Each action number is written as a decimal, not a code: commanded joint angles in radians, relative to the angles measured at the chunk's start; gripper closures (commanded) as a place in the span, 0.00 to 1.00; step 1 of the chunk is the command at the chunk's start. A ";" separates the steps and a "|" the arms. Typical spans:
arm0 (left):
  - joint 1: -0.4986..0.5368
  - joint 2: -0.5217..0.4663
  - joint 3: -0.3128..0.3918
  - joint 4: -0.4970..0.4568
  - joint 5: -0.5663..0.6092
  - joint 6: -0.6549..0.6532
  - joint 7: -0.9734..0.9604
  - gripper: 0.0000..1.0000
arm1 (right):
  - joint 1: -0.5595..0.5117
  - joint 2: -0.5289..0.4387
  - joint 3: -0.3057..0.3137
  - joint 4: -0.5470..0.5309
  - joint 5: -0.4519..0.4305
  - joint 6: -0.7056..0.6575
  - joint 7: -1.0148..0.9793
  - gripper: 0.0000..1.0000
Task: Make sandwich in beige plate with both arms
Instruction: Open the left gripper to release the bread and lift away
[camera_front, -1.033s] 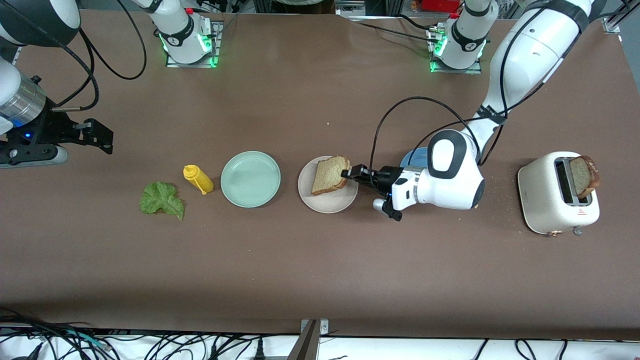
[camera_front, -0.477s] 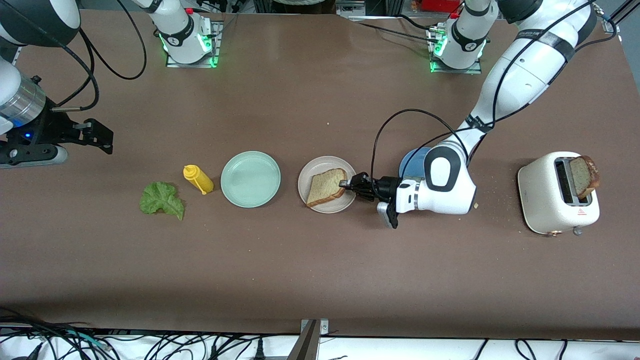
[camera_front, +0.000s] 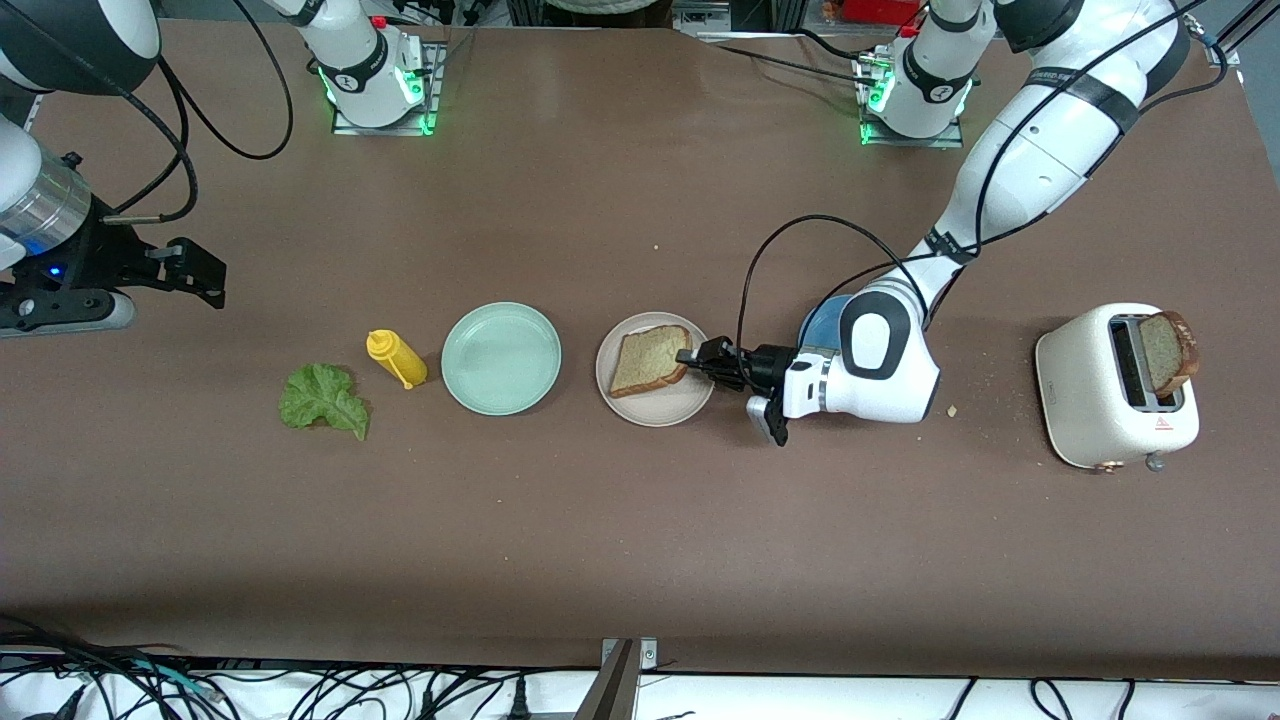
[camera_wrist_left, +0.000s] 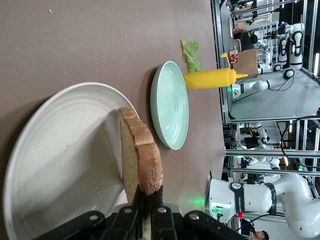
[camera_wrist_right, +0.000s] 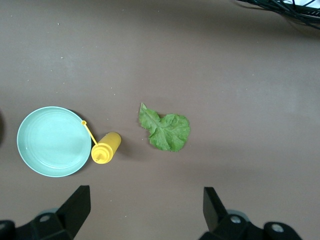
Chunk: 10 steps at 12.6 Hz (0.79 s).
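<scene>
Over the beige plate (camera_front: 655, 405), the left gripper (camera_front: 697, 359) pinches a bread slice (camera_front: 645, 359) tight; the right gripper (camera_wrist_right: 145, 207) waits, jaws wide, empty.

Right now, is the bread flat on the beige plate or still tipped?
Tipped. The bread is slightly tilted over the beige plate, pinched by the shut left tool.

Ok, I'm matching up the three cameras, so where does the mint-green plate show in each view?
Front view: mint-green plate sits between the yellow bottle and the beige plate.
Left wrist view: it shows at a slant, past the beige plate.
Right wrist view: it lies next to the bottle.
Shared landmark: the yellow bottle, touching or nearly touching the plate's rim.
</scene>
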 joint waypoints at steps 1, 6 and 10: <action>0.007 0.001 -0.004 -0.011 -0.037 -0.004 0.036 0.55 | -0.002 -0.011 0.002 -0.013 -0.006 0.002 0.013 0.00; 0.021 -0.009 0.019 0.001 0.013 -0.004 0.127 0.00 | -0.011 -0.004 -0.012 -0.013 -0.011 -0.018 0.008 0.00; 0.041 -0.019 0.022 0.017 0.160 -0.004 0.116 0.00 | -0.008 -0.004 -0.013 -0.013 -0.014 -0.034 0.010 0.00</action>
